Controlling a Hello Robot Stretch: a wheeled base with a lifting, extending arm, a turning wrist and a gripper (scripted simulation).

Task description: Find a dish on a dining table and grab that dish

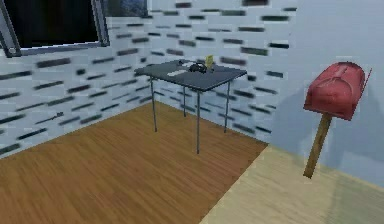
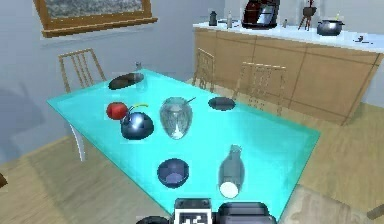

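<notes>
The robot shows a white square tag (image 2: 193, 212) with black marks beside a dark boxy arm block (image 2: 246, 213).

Home kitchen-diner: dining table (image 2: 292, 142), wooden chairs (image 2: 80, 66), counter (image 2: 300, 72) with appliances (image 2: 262, 14).

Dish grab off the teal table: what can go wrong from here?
Risk 1: the bottle stands upright close to the near dark bowl; a nudge could knock it over.
Risk 2: the glass jar stands near the flat dark plate farther out; reaching there might tip it.
</notes>
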